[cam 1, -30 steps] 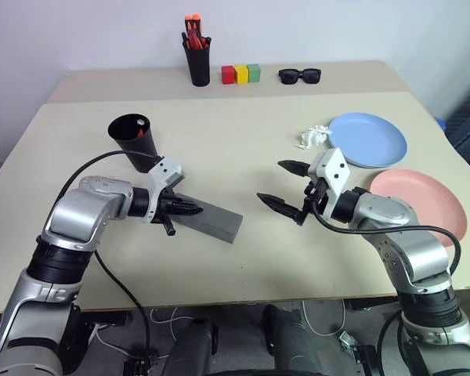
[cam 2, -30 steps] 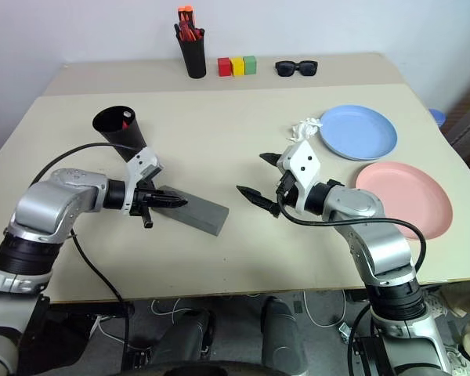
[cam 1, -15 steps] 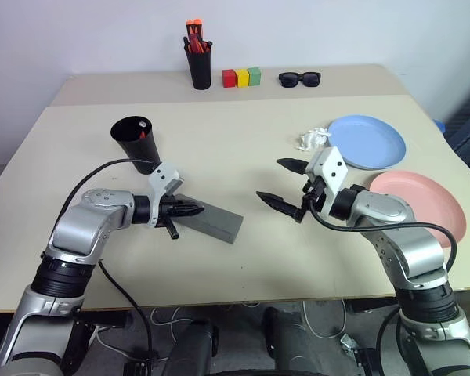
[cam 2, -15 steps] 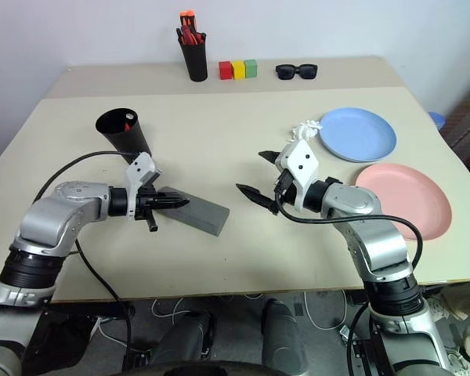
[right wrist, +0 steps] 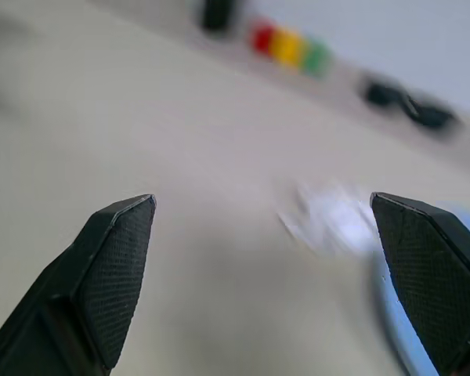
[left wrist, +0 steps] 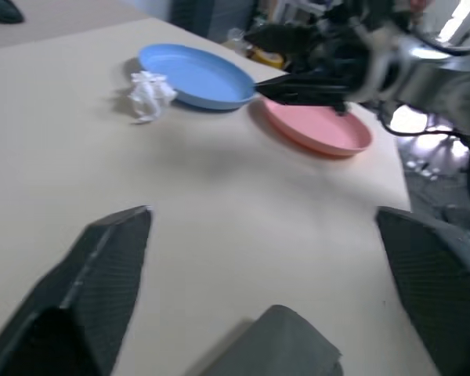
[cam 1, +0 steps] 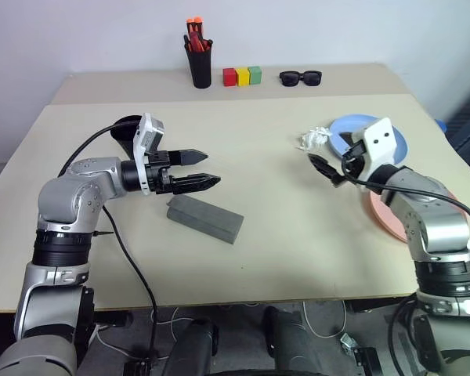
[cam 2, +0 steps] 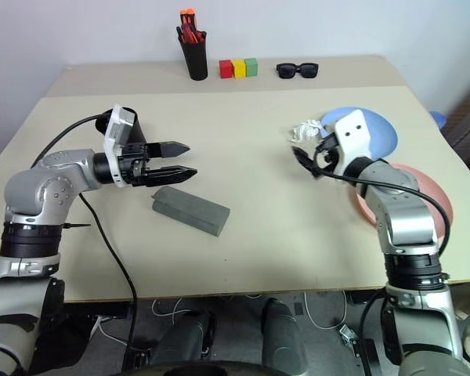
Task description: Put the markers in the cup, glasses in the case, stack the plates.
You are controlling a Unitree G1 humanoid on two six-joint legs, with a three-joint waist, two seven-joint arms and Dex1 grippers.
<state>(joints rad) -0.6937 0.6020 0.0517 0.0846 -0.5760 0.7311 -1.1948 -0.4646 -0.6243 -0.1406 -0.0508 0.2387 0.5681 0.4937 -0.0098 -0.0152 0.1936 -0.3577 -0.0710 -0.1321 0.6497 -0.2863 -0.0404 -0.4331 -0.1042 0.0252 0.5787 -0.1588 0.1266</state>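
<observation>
My left gripper [cam 1: 200,168] is open and hovers level above the closed grey case [cam 1: 205,218], which lies flat on the table with nothing on it. The black cup [cam 1: 124,128] stands just behind that hand, mostly hidden by it. My right gripper [cam 1: 323,167] is open beside the light blue plate [cam 1: 374,131], whose near part my wrist covers. The salmon pink plate [left wrist: 317,129] sits next to the blue one, not stacked. The markers and the glasses are in view.
A crumpled white wad [cam 1: 312,139] lies by the blue plate's rim. Along the back edge stand a black pot of orange-capped pens [cam 1: 198,61], three coloured blocks [cam 1: 242,75] and black sunglasses [cam 1: 300,77].
My left gripper was shut and low on the case; it has lifted off and opened. My right arm swung right, from the table's middle to the blue plate. The case stayed put.
</observation>
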